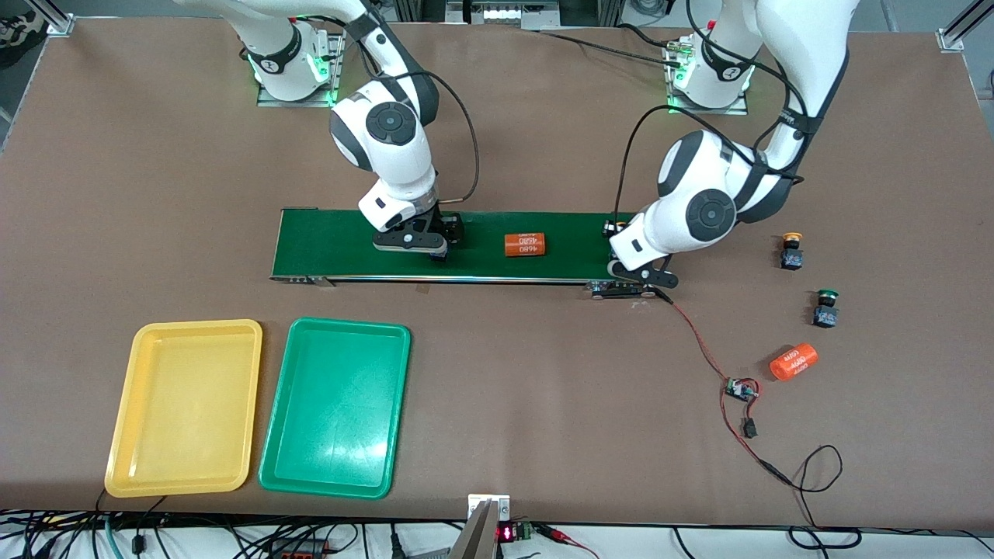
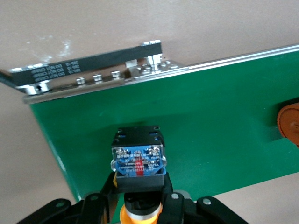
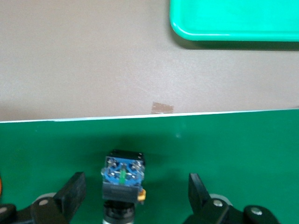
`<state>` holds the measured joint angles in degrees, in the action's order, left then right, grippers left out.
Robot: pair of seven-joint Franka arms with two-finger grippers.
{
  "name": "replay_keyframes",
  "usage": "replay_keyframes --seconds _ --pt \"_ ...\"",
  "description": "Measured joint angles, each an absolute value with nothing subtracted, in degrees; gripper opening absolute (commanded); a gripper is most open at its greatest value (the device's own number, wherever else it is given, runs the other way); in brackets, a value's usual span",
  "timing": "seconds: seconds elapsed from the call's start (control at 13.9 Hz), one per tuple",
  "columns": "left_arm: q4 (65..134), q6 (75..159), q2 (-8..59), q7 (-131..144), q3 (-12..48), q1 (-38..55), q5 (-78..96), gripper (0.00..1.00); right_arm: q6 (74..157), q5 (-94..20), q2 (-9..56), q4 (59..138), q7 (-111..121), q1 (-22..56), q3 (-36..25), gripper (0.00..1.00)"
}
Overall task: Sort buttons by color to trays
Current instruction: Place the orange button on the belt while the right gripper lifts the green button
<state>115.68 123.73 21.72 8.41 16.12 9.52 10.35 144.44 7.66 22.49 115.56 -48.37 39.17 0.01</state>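
My left gripper [image 2: 138, 181] is shut on a yellow-capped button [image 2: 138, 158] and holds it low over the conveyor belt [image 1: 481, 268] at the left arm's end. My right gripper [image 3: 135, 186] is open over the belt, its fingers [image 3: 74, 187] apart on either side of a button [image 3: 122, 171] with a blue-and-black body that lies on the belt; its cap is hidden. A yellow-capped button [image 1: 791, 251] and a green-capped button [image 1: 826, 308] lie on the table past the belt's left-arm end. The yellow tray [image 1: 186, 407] and the green tray [image 1: 335, 404] lie side by side, nearer the front camera than the belt.
One orange cylinder [image 1: 526, 244] lies on the middle of the belt. Another orange cylinder [image 1: 794, 362] lies on the table, nearer the front camera than the green-capped button. A red-and-black wire with a small circuit board [image 1: 739, 388] runs from the belt's end.
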Motion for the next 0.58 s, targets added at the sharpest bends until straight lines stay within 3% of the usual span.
replay_keyframes --seconds 0.14,0.43,0.58 --pt "115.67 124.54 22.07 8.51 16.12 9.82 10.40 1.00 145.47 7.66 23.60 115.38 -48.40 39.16 0.01 0.74" --pt "115.31 125.16 22.18 8.47 16.11 9.82 10.40 1.00 145.97 7.66 24.45 115.26 -48.40 39.11 -0.03 0.16" --pt "114.40 125.32 21.14 8.49 15.83 9.58 10.40 1.00 145.98 7.66 24.45 115.16 -48.40 39.01 -0.07 0.06"
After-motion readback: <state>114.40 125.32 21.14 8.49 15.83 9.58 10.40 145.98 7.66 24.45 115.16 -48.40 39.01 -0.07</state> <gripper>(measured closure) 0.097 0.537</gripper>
